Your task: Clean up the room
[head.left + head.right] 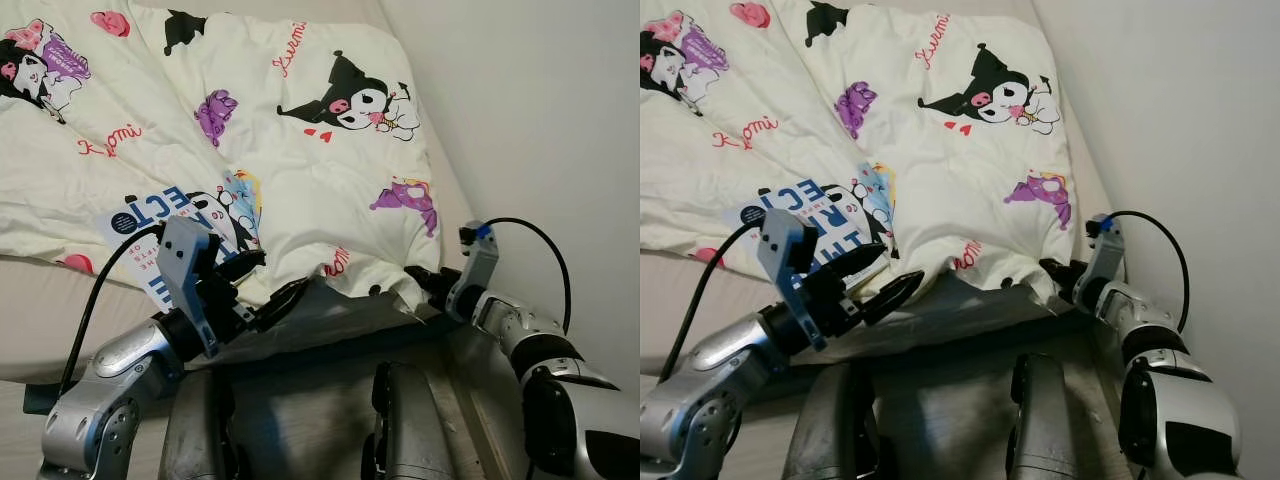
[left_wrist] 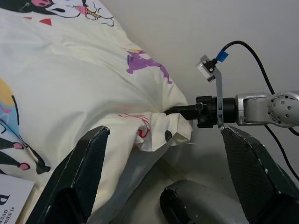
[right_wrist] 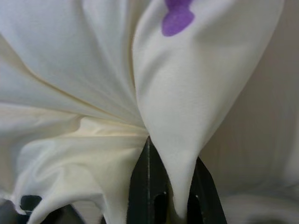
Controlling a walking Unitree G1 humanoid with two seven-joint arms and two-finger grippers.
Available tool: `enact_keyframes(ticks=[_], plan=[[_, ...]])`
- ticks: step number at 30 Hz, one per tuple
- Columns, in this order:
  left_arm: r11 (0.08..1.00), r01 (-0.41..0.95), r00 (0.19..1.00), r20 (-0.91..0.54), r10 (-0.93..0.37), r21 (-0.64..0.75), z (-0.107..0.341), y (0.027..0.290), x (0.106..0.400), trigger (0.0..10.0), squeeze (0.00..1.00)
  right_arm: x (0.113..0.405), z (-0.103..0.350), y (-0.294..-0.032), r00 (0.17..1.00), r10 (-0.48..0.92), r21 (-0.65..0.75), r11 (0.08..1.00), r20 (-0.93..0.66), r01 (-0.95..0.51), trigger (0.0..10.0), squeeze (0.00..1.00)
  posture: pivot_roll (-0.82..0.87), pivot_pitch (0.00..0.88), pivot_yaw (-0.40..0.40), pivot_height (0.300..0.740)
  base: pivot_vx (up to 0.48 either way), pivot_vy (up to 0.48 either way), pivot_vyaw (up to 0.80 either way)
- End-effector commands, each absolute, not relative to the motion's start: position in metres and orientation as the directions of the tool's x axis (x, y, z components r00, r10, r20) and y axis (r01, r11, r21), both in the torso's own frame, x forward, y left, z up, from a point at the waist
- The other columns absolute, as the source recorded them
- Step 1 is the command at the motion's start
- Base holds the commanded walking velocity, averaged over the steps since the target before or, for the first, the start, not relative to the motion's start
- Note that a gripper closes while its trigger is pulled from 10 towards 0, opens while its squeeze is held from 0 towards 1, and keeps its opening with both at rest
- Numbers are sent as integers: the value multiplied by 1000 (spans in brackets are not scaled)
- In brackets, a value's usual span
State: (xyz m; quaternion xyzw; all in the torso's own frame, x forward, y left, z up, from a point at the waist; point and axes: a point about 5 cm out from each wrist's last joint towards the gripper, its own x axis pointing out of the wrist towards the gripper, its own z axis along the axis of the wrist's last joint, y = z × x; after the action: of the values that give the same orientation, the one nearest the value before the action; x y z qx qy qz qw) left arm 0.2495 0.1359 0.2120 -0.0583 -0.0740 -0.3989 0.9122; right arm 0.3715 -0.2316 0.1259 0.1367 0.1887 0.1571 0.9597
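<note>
Pinching the soft, light duvet (image 1: 300,150) at its near right corner with the right gripper (image 2: 170,111), left gripper (image 1: 875,280) hovering spread near the hem, probably the next hold.

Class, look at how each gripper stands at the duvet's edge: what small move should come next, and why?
Probably close the left gripper on the duvet edge: its jaws stand open there, while the right gripper already pinches the corner near the wall.

head cameras look down at duvet (image 1: 300,150), wrist cameras close
</note>
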Motion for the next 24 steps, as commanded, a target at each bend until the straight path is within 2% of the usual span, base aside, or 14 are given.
enact_keyframes(ticks=[1, 3, 4, 6, 10, 12, 14, 15, 24], plan=[[668, 743, 664, 166, -729, -41, 208, 136, 245, 10000, 0, 362, 110, -243, 869, 304, 286, 937, -390, -199, 0, 0, 81, 373, -33, 546, 0, 0, 0], [667, 744, 664, 165, -729, -43, 208, 135, 245, 10000, 0, 359, 113, -266, 885, 148, 106, 988, -440, -113, 0, 0, 80, 369, -31, 546, 0, 0, 0], [667, 744, 664, 165, -729, -43, 208, 135, 245, 10000, 0, 359, 113, -266, 885, 148, 106, 988, -440, -113, 0, 0, 80, 369, -31, 546, 0, 0, 0], [663, 748, 660, 164, -734, -43, 208, 135, 244, 10000, 0, 356, 118, -286, 893, 18, -29, 999, -450, -35, 0, 0, 80, 367, -28, 546, 0, 0, 0], [659, 751, 656, 163, -737, -41, 208, 133, 244, 10000, 0, 354, 127, -303, 896, -85, -137, 990, -436, 27, 0, 0, 81, 365, -29, 546, 0, 0, 0], [656, 754, 653, 162, -740, -40, 207, 133, 243, 10000, 0, 351, 141, -325, 892, -213, -280, 954, -399, 102, 0, 0, 83, 360, -30, 546, 0, 0, 0], [655, 754, 652, 161, -741, -40, 207, 133, 242, 10000, 0, 350, 146, -332, 890, -254, -325, 937, -380, 128, 0, 0, 83, 360, -30, 546, 0, 0, 0], [654, 755, 651, 161, -742, -41, 207, 132, 242, 10000, 0, 348, 159, -345, 883, -330, -412, 893, -334, 178, 0, 0, 83, 359, -30, 546, 0, 0, 0], [655, 755, 652, 163, -741, -42, 207, 131, 241, 10000, 0, 342, 178, -365, 857, -436, -509, 822, -274, 255, 0, 0, 87, 358, -36, 546, 0, 0, 0]])
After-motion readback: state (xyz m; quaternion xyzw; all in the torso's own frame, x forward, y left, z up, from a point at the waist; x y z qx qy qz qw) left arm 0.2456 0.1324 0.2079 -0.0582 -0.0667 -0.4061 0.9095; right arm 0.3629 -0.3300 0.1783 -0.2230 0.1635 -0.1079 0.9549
